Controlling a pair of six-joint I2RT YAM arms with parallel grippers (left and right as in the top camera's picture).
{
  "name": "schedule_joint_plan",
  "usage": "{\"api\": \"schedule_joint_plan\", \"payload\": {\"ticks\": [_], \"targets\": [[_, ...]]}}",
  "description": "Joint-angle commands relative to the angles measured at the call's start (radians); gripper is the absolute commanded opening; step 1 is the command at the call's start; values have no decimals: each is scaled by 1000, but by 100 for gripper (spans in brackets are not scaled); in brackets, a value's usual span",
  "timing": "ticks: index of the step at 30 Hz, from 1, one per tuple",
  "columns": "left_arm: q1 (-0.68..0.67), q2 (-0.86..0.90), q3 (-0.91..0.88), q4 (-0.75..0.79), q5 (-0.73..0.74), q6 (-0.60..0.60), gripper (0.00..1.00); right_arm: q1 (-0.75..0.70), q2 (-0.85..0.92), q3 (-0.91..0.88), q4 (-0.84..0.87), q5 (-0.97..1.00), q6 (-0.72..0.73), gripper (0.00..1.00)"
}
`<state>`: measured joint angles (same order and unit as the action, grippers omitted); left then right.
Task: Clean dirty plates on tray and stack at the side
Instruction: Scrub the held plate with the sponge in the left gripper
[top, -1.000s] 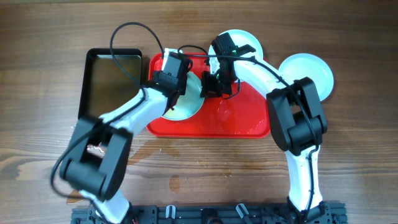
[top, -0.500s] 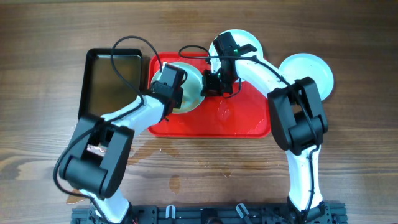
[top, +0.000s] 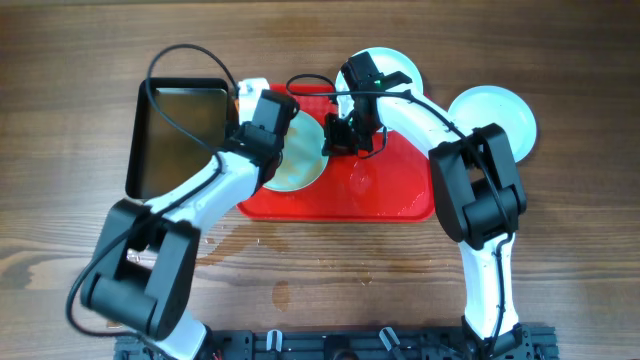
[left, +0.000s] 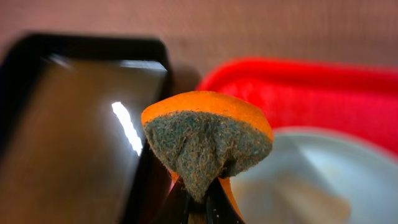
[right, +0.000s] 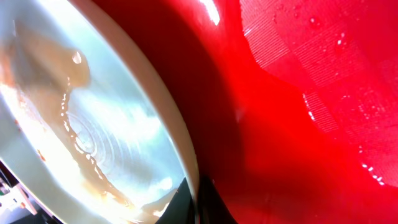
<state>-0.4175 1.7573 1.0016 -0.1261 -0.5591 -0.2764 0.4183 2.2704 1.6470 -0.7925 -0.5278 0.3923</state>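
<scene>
One plate (top: 300, 160) with brown watery smears lies on the left part of the red tray (top: 390, 195). My right gripper (top: 340, 140) is shut on its right rim; the right wrist view shows the fingers (right: 198, 196) pinching the rim of the plate (right: 106, 124) above the wet tray (right: 298, 124). My left gripper (top: 255, 100) hangs over the tray's far-left corner, shut on an orange sponge (left: 208, 134) with a grey-green scouring face. Below the sponge are the plate (left: 323, 180) and the tray (left: 311, 87). Two more plates are there: one partly on the tray, over its far edge, one off the tray to the right (top: 500, 115).
A black rectangular pan (top: 175, 130) stands right next to the tray's left edge; it also shows in the left wrist view (left: 68, 124). Wet spots (top: 280, 293) mark the wooden table in front of the tray. The right arm reaches across the tray's far edge.
My left gripper has moved with the sponge from over the plate up and left to the tray's corner near the black pan. The right gripper has kept its hold on the rim.
</scene>
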Motion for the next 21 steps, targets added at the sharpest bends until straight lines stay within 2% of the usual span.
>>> {"api": "schedule_joint_plan", "payload": {"ticks": [1, 3, 6, 9, 13, 15, 17, 19, 21], "targets": [[7, -25, 21, -51, 5, -14, 4, 8, 30, -10, -5, 3, -26, 4], [7, -25, 21, -130, 186, 57, 4, 8, 30, -9, -4, 3, -26, 4], [7, -26, 19, -242, 397, 68, 4, 8, 30, -10, -3, 3, -26, 4], [7, -6, 13, -301, 443, 68, 4, 8, 30, -9, -3, 3, -26, 4], [10, 77, -10, -290, 455, 67, 4, 8, 30, -10, -4, 2, -26, 4], [10, 91, -10, -257, 571, 67, 4, 8, 30, -10, -3, 2, -26, 4], [10, 90, -8, -202, 752, 68, 4, 8, 30, -10, -4, 2, -26, 4], [10, 90, -8, -152, 912, 120, 4, 8, 30, -10, -4, 3, -26, 4], [10, 90, -6, -122, 940, 120, 4, 8, 30, -10, -3, 3, -26, 4]]}}
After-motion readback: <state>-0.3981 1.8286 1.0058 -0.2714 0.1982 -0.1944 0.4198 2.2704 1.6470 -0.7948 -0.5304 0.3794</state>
